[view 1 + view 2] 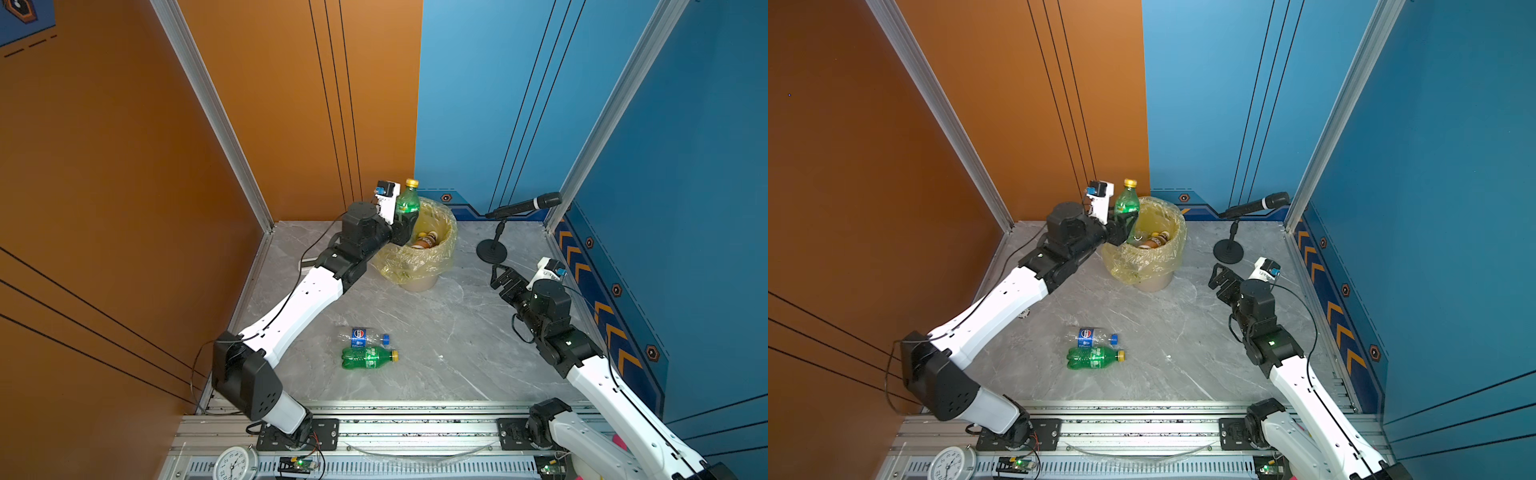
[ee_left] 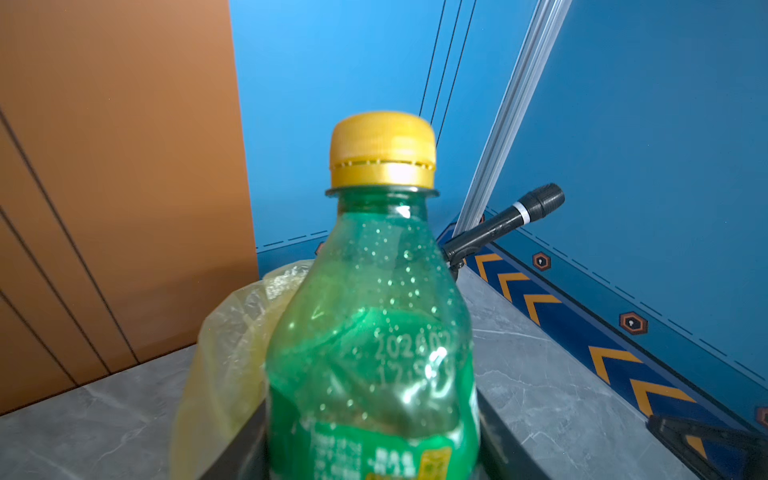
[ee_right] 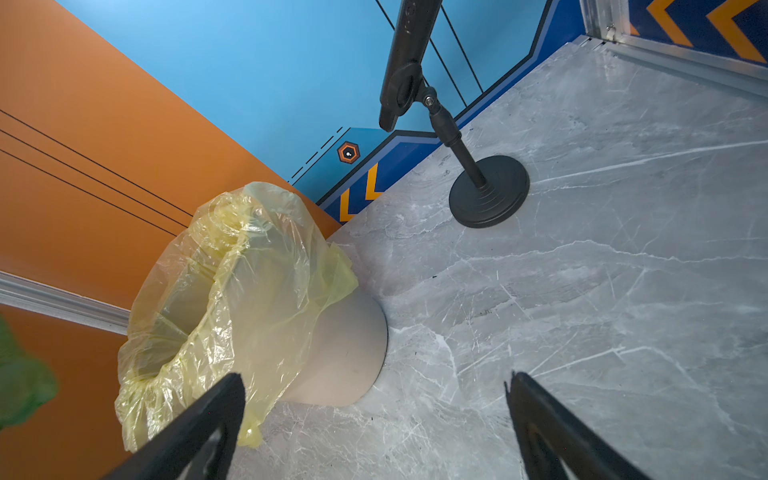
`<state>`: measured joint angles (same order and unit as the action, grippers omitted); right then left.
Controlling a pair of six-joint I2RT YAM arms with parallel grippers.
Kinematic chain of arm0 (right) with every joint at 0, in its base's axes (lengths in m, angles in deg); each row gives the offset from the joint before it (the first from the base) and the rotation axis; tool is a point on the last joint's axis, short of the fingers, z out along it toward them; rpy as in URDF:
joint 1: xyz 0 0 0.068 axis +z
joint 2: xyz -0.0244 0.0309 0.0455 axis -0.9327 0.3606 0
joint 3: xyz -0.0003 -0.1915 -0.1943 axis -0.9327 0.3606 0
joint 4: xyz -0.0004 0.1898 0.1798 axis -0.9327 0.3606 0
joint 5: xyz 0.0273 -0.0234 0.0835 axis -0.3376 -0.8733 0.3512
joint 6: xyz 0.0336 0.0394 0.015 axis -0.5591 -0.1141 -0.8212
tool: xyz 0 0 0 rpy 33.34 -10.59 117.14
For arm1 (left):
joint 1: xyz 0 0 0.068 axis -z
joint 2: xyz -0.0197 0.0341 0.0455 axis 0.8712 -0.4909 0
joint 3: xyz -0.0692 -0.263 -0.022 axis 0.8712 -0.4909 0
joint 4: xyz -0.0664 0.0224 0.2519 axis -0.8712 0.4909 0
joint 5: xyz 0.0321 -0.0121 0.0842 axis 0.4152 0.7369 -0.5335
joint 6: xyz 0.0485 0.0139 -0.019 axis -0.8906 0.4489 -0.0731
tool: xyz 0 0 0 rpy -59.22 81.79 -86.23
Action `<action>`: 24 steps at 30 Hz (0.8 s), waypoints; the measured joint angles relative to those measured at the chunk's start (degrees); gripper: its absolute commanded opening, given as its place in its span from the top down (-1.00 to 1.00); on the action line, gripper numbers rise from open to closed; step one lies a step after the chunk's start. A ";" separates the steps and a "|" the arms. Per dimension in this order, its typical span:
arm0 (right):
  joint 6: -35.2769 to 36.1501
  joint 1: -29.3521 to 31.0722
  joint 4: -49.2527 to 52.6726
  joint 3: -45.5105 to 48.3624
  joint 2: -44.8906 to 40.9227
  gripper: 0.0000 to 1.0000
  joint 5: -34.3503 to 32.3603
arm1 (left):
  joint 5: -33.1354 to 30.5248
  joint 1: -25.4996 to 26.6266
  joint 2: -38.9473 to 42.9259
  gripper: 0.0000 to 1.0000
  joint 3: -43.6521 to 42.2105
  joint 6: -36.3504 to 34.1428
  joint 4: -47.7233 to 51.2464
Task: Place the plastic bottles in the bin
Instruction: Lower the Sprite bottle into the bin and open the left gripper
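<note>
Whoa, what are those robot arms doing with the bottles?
They are tidying bottles away. The left gripper holds a green yellow-capped bottle upright at the rim of the bag-lined bin, and a brown coffee bottle lies inside it. A clear Pepsi bottle and a second green bottle lie side by side on the table. The right gripper is open and empty, near the microphone stand.

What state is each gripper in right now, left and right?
Left gripper: closed on the yellow-capped green bottle, held upright by the bin rim.
Right gripper: open, holding nothing.
</note>
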<state>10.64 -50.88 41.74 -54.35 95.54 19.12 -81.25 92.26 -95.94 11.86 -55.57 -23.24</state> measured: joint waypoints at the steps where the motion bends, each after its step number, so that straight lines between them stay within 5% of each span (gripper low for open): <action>1: 0.15 0.00 0.04 0.00 -0.11 -0.99 0.15 | 0.15 0.33 -1.84 0.03 1.53 -0.31 0.70; 14: 2.84 -0.07 0.90 0.00 -1.05 -1.00 1.03 | 0.74 0.66 -13.81 0.01 14.56 -1.38 7.39; 16: 3.02 -0.13 1.29 0.00 -1.22 -1.00 1.05 | 0.74 0.66 -14.19 -0.17 15.02 -1.36 7.72; 19: 3.32 -0.46 1.57 0.00 -1.36 -0.99 1.05 | 0.76 0.66 -14.97 -0.99 15.96 -1.66 8.22; 24: 3.85 -0.74 1.57 0.00 -1.36 -0.99 1.05 | 0.76 0.66 -15.45 -0.95 16.50 -0.92 9.27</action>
<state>14.49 -51.63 43.32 -54.35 94.19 20.17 -80.49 92.92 -111.40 28.36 -56.49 -13.97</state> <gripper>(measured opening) 0.995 0.975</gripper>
